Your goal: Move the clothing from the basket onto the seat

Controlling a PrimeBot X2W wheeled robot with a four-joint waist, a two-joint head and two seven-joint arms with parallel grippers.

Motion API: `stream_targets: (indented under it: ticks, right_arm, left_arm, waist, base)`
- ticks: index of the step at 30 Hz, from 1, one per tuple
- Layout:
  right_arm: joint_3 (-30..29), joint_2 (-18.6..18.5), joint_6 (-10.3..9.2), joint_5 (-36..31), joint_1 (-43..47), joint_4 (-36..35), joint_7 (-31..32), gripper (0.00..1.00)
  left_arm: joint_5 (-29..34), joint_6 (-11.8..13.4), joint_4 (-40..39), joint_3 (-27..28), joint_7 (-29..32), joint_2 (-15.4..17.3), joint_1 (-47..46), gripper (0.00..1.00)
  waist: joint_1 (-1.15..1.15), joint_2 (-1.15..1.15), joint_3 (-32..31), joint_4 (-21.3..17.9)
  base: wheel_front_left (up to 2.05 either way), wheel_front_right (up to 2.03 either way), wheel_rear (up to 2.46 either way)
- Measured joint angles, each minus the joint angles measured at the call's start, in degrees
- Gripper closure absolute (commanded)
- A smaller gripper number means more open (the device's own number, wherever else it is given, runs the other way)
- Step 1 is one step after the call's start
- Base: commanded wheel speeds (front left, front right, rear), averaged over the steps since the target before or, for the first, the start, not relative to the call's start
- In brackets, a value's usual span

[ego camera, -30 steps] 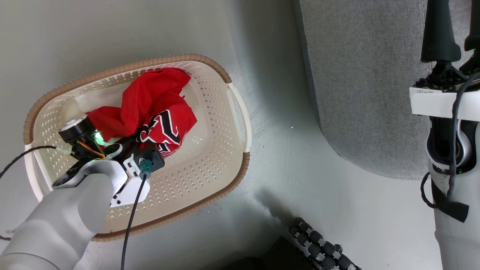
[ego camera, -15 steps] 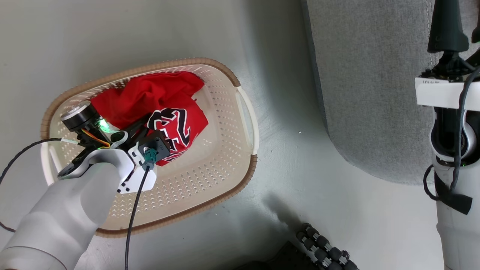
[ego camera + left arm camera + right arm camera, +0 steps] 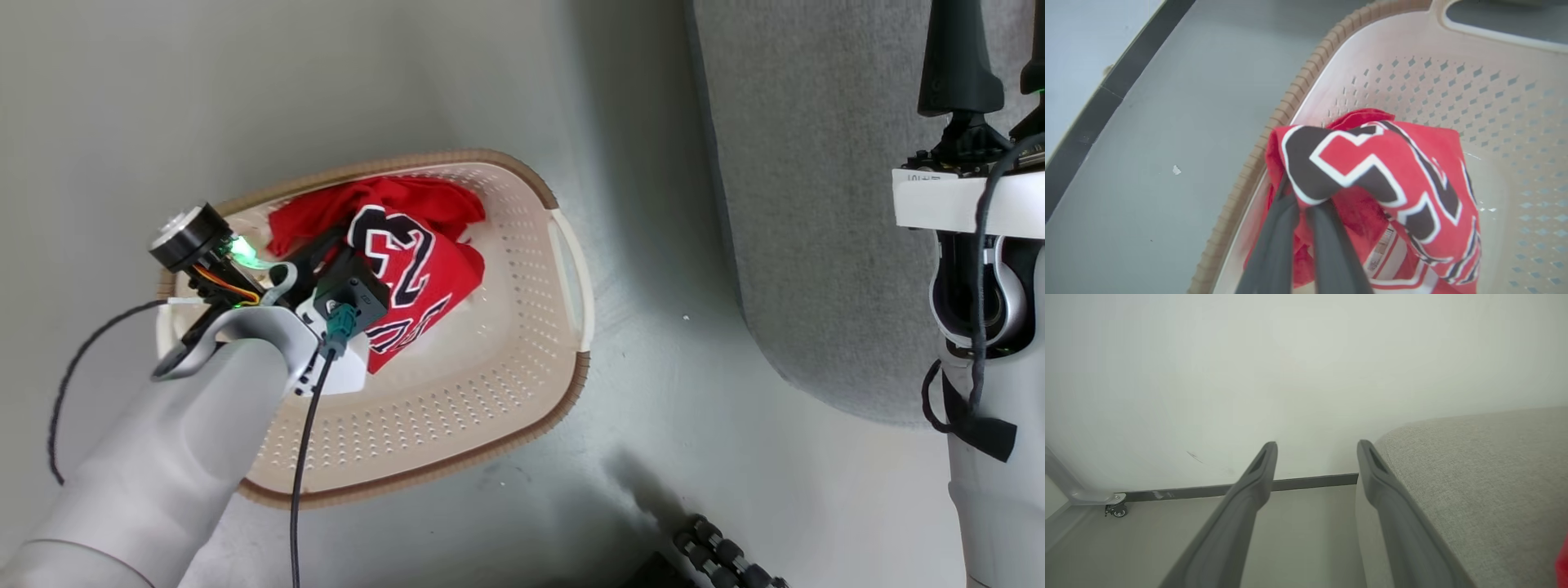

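Grey floor [image 3: 669, 392] lay beneath as the left claw [image 3: 1306, 202], clamped on the jersey [image 3: 1372, 163], had lifted it partway from the basket [image 3: 506, 384] below, ready for the seat [image 3: 816, 204]; the right claw [image 3: 1316, 451] stayed apart.

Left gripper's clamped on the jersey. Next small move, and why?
Probably raise the left gripper straight up: it is shut on the jersey, whose folds hang inside the basket, so it needs to clear the rim before swinging to the sofa.

Clothing [image 3: 429, 273] in basket [image 3: 490, 384], seat [image 3: 816, 204] to its right
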Motion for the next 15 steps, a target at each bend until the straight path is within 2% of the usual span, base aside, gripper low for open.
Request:
stream_targets:
  ticks: [8, 15]
  right_arm:
    - [0.2, -0.1, 0.00, -2.0, 0.0, 0.9, 0.0, 0.00]
    - [1.3, -0.2, 0.00, -3.6, 0.4, 2.2, -0.2, 0.00]
  left_arm:
    - [-3.6, 2.1, -10.7, 2.6, 0.0, 0.2, 3.8, 1.00]
    - [-8.4, 3.1, -20.0, 7.6, 0.0, 2.3, 5.6, 1.00]
  waist:
    - [0.00, 0.00, -3.4, 2.5]
    - [0.00, 0.00, -7.0, 4.8]
  base:
    - [0.00, 0.00, 0.00]
    - [0.00, 0.00, 0.00]
